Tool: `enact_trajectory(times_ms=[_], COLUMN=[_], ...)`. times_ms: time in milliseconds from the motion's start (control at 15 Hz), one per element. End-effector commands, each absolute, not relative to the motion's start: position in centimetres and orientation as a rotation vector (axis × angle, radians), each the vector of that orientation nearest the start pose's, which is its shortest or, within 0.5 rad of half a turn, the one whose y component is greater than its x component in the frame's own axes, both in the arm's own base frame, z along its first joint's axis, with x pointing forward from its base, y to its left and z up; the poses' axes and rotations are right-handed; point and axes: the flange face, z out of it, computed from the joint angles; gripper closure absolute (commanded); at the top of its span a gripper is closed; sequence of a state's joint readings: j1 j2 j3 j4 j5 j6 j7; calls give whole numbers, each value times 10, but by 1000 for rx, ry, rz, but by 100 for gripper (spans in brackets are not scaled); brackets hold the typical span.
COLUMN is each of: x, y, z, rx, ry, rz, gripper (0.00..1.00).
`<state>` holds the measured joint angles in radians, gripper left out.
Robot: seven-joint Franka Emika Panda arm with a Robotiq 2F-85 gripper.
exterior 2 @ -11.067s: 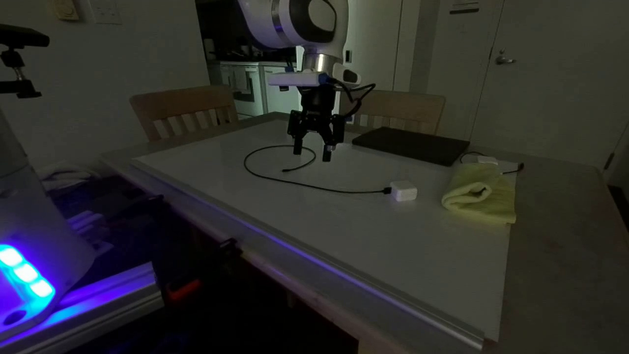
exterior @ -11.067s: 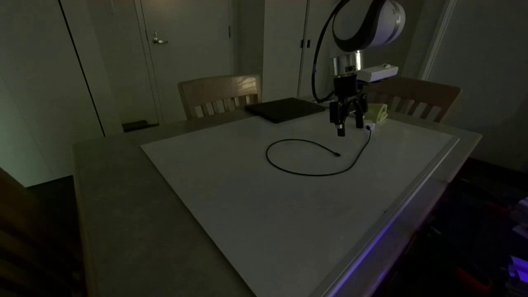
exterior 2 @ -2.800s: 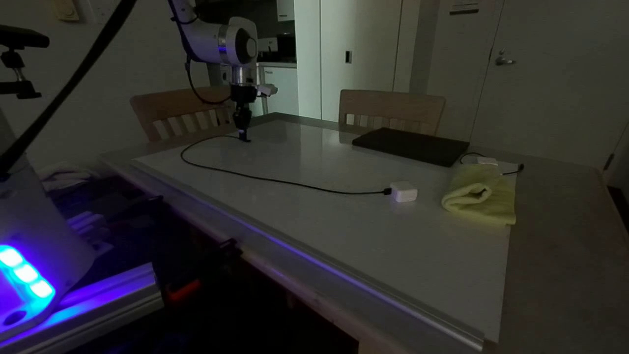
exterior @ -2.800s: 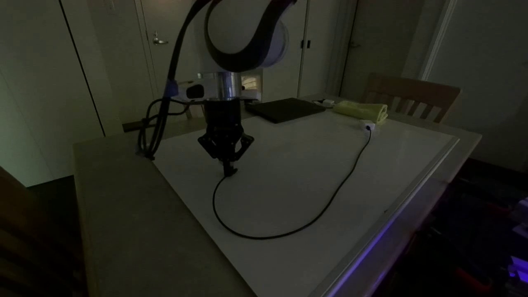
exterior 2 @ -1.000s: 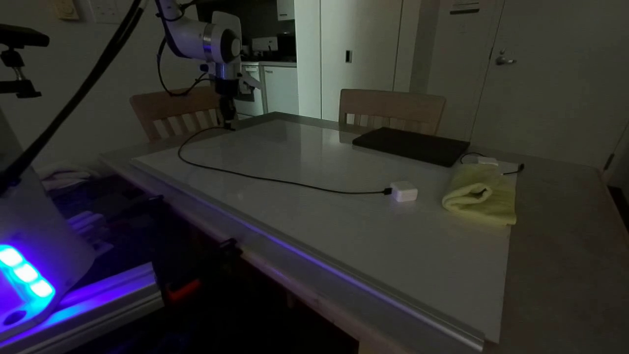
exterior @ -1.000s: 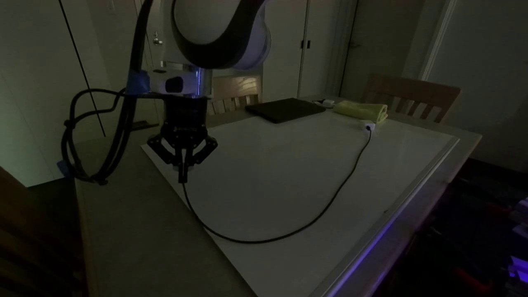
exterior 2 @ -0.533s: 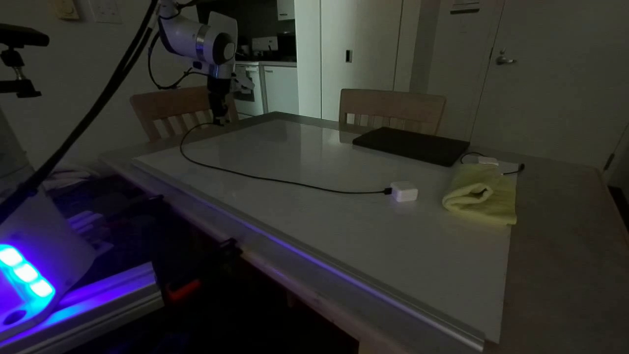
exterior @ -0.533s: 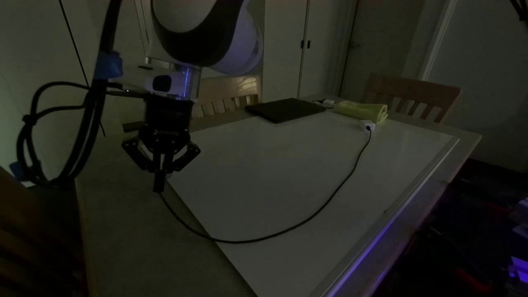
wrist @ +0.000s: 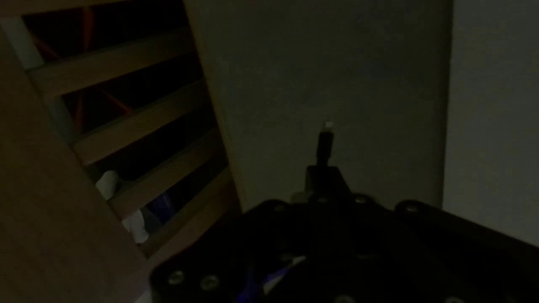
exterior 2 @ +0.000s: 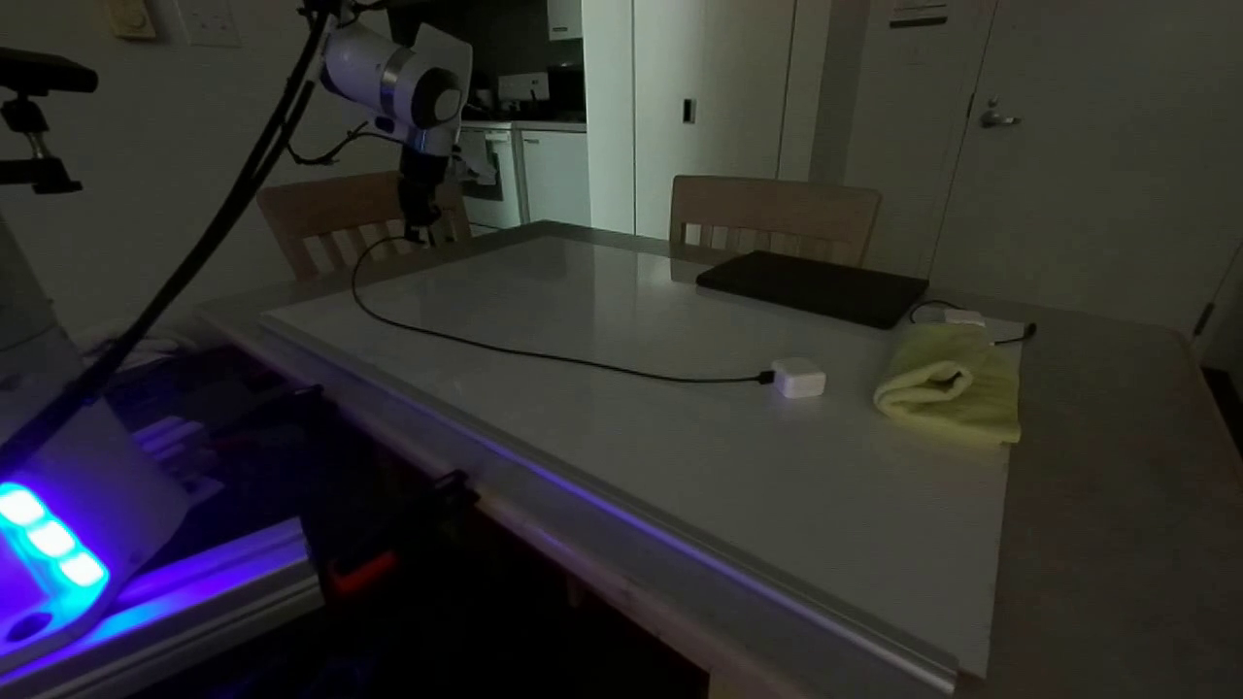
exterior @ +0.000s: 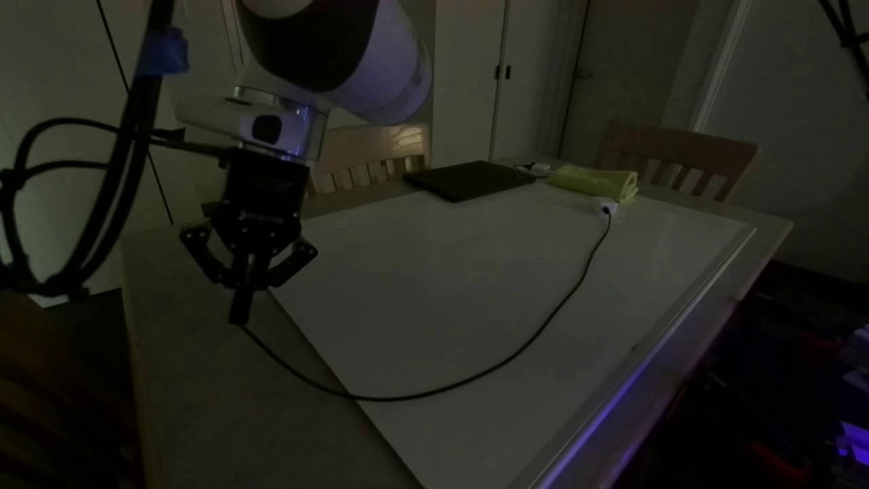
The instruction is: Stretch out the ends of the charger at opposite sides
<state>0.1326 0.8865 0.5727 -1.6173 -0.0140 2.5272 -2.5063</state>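
The charger's black cable [exterior: 434, 394] [exterior 2: 583, 362] runs in a broad curve over the white board in both exterior views. One end is the small white block [exterior: 599, 204] [exterior 2: 799, 379], resting on the board near the towel. At the opposite end my gripper [exterior: 239, 314] [exterior 2: 416, 233] is shut on the cable, held over the bare table strip beyond the board's edge and slightly tilted. In the wrist view the dark cable tip [wrist: 324, 143], with a small metal connector, sticks out past the closed fingertips [wrist: 326, 179]. The cable part between the fingers is hidden.
A flat black pad [exterior: 470, 180] [exterior 2: 814, 287] lies at the board's back edge. Beside the white block sits a folded yellow-green towel [exterior: 590, 182] [exterior 2: 947, 388], with another white plug [exterior: 540, 170] [exterior 2: 963, 317] behind it. A wooden chair [wrist: 126, 126] stands close to the table edge.
Open above the board at first, my gripper has shut on the cable end and carried it off the board, now tilting. The coiled cable has spread into a wide arc. The white block stays put.
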Motion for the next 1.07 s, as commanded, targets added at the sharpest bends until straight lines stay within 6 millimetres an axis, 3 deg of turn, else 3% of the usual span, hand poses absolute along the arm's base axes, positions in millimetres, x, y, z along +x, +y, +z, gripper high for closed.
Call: enact_trajectory(times_ms=[0,67,133,267,533,867,1000], x=[568,569,568,562,574,595,602], y=[409,425,417,416,399,372,360], z=[182,194,195,192,187,211,227], rx=[-18,-45,-81,-88,-3,286,405], ry=[3201,3191,3197,3230,3214,3109,3047], rz=[904,942,952,935,808,583,505], gripper=[99,99,72,64,35,0,0])
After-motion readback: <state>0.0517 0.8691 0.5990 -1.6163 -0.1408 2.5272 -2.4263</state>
